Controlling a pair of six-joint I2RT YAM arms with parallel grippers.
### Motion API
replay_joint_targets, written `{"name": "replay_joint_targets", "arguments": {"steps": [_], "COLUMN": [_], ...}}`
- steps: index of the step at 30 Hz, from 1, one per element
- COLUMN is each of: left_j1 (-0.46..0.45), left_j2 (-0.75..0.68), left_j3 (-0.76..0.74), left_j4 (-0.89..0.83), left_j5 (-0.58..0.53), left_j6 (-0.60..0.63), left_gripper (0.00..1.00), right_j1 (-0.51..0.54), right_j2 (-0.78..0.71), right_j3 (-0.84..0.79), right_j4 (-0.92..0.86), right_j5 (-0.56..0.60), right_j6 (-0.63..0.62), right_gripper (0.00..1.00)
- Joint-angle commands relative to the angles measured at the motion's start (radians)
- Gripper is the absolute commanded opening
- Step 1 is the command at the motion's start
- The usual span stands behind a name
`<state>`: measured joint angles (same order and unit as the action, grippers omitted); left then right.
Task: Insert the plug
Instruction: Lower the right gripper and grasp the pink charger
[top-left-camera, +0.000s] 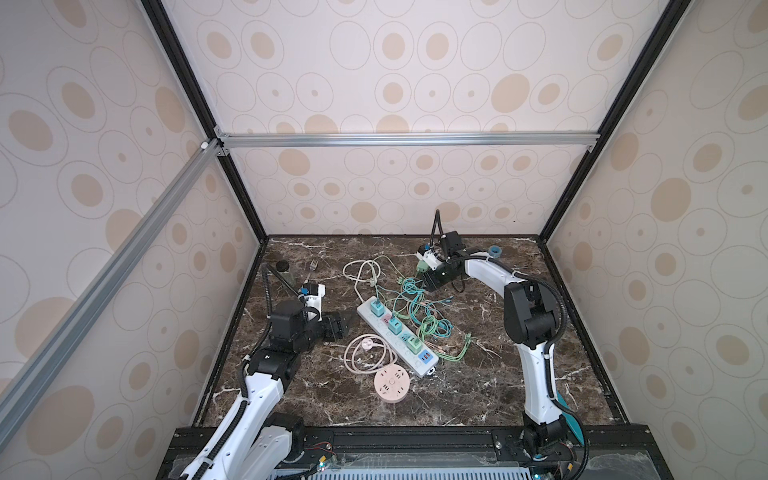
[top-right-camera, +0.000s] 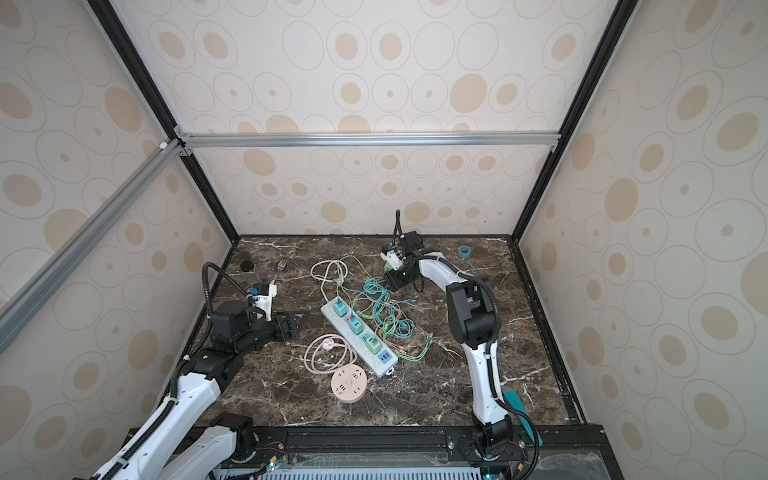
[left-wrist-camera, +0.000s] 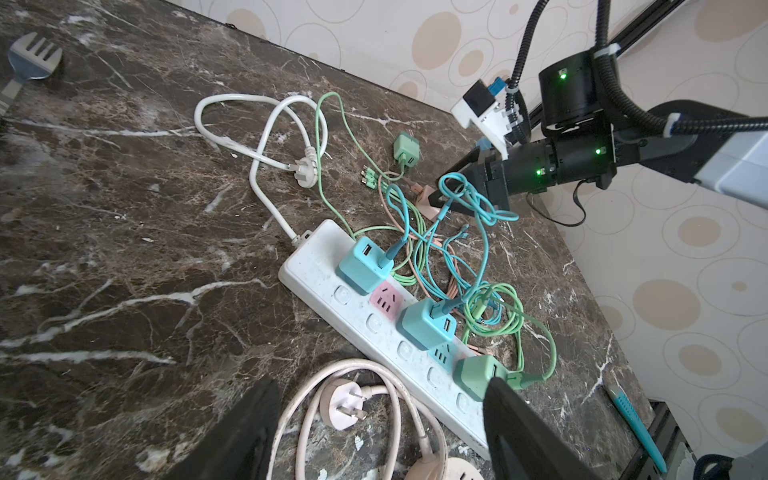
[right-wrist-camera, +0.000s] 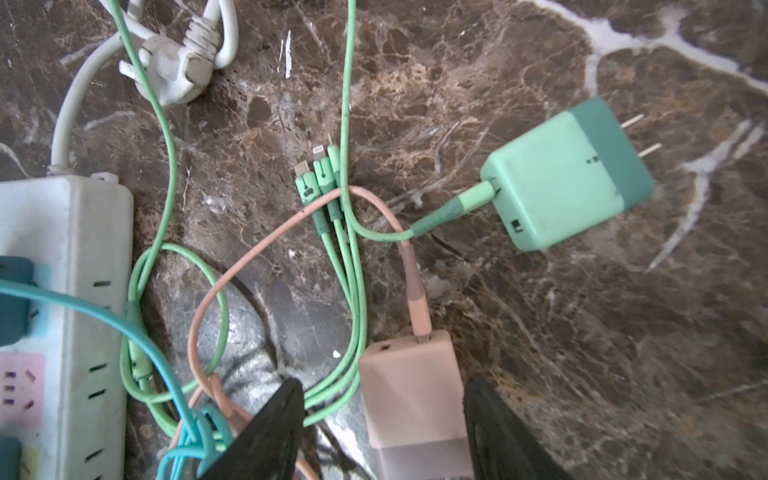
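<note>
The table (top-left-camera: 478, 399) carries a white strip (left-wrist-camera: 316, 270) running slantwise between the two arms. Three chargers already sit in the strip, and its pink socket (left-wrist-camera: 387, 300) is free.

The left gripper (left-wrist-camera: 382, 386) hangs to the left of the strip with its fingers wide apart and empty. The right gripper (right-wrist-camera: 383, 384) is down in the cable tangle beyond the far end of the strip. Its fingers are apart and straddle the pink charger (right-wrist-camera: 411, 386), not yet pinching it (one finger looks almost against the charger's side).

The step in hand looks like the pick. To do it well:
- Close squarely on the two long sides at mid-body, so the charger cannot twist.
- Lift slowly, because the blue cable (right-wrist-camera: 201, 432) loops close to one finger and may drag.
- Turn the prongs downward before moving over the pink socket.
- Let the left gripper pin the strip during the push.

The pink charger lies flat on the table with its long axis in line with the right gripper's fingers. Its cable end points away from the wrist, roughly toward the loose green charger (right-wrist-camera: 561, 174). The darker banded end, presumably the prong end, faces the wrist, and the prongs themselves are hidden.
</note>
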<state>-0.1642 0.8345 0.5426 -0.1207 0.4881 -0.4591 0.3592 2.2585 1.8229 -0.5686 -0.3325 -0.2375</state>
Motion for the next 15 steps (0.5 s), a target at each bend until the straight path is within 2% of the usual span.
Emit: {"name": "replay_joint_targets", "arguments": {"steps": [1,15], "left_j1": [0.006,0.005], "left_j2": [-0.019,-0.024], "left_j3": [0.001,0.000], "left_j4": [0.008,0.012], "left_j5": [0.008,0.011], "left_j6": [0.003,0.004], "left_gripper": [0.77,0.77], "right_j1": [0.011,0.044], "right_j2": [0.035,0.100], "right_j3": [0.047,0.147], "right_j4": [-0.070,-0.188], "right_j5": [0.021,0.174], "right_j6": [-0.016,-0.044], "right_gripper": [0.64,0.64]}}
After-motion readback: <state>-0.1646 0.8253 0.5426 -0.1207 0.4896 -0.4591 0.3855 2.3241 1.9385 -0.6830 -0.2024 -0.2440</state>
